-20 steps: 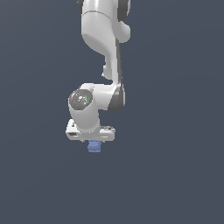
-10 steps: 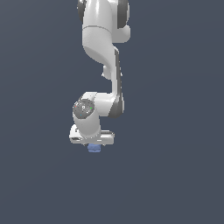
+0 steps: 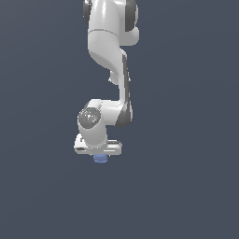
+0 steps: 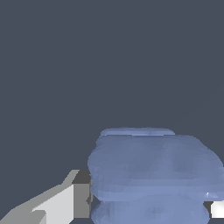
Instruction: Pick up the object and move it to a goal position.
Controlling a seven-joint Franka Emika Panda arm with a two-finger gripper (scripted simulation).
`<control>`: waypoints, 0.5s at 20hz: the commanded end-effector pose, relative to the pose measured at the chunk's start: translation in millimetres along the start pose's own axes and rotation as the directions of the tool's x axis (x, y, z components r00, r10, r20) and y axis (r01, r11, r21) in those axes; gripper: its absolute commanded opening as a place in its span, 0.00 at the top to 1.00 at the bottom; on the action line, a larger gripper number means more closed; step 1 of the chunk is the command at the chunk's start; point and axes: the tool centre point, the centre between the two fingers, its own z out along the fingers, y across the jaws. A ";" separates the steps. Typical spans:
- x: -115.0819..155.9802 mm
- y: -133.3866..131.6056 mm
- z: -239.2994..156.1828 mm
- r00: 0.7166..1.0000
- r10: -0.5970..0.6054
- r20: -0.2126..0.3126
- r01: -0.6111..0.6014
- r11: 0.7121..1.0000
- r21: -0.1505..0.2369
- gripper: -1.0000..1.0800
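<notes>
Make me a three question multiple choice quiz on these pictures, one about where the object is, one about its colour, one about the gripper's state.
1. Where is the object?
A. Right under the gripper
B. Far off at the exterior view's right
C. On top of the arm's upper link

2. What colour is the object?
A. Red
B. Blue-violet
C. Yellow

3. What is the gripper doing?
A. Wide open with nothing in it
B. Out of sight
C. Shut on the object

Key: 1 A, the exterior view shows it just below the white gripper body. 2 B, both views show that colour. 3 C, the wrist view shows a finger against each of its sides.
</notes>
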 end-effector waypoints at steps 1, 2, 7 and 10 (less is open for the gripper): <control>0.1 0.0 0.0 1.000 0.000 0.000 0.000 1.000 0.000 1.00; 0.1 0.0 0.0 1.000 0.000 0.000 0.000 1.000 0.000 1.00; 0.4 0.1 -1.5 1.000 0.000 0.000 0.000 1.000 0.000 1.00; 2.3 0.4 -8.7 1.000 0.000 0.000 0.000 1.000 0.000 1.00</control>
